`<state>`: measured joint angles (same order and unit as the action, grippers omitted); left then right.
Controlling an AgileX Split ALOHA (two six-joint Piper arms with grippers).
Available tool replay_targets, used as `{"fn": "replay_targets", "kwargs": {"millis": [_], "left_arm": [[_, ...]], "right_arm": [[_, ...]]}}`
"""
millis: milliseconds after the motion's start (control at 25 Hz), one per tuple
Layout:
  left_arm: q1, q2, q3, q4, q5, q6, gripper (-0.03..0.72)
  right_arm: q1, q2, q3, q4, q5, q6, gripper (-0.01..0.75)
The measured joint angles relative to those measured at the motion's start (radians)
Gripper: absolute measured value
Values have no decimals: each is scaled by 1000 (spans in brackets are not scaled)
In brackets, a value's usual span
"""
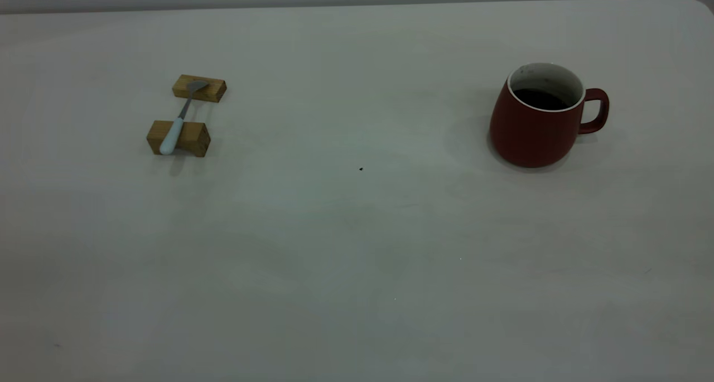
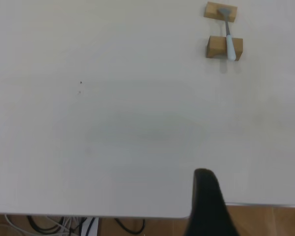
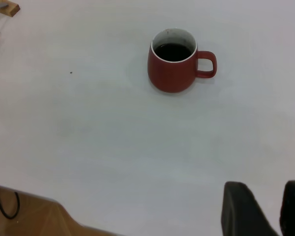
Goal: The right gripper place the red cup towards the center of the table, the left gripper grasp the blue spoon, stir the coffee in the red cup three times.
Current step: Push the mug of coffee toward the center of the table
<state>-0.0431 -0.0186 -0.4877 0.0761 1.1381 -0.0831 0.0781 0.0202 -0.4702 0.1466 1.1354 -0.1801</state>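
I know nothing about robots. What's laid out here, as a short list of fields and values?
cup: red cup, upright at the table's right, handle pointing right
contents: dark coffee
spoon: blue spoon, bridging two wooden blocks at the left
surface: table
right gripper: right gripper, open, near the table's edge, far from the cup
left gripper: left gripper, far from the spoon
progress: nothing grasped yet

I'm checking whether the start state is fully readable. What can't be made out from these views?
- Left gripper: left wrist view shows one dark finger, the rest cut by the bottom edge; open or shut unclear.
- Both arms: absent from the exterior view.
- Coffee depth: hidden by the red cup wall.
- Blue spoon bowl: too small for detail.
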Motion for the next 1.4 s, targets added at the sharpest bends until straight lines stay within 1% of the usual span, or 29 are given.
{"fn": "replay_targets", "kwargs": {"millis": [1240,1320,1400], "left_arm": [[0,0,0,0,0,0,550],[0,0,0,0,0,0,550],[0,0,0,0,0,0,550]], "right_arm": [[0,0,0,0,-1,4,239],[0,7,-11,-1,-4,25,240],[0,58,-55,-9,-3,64,254]]}}
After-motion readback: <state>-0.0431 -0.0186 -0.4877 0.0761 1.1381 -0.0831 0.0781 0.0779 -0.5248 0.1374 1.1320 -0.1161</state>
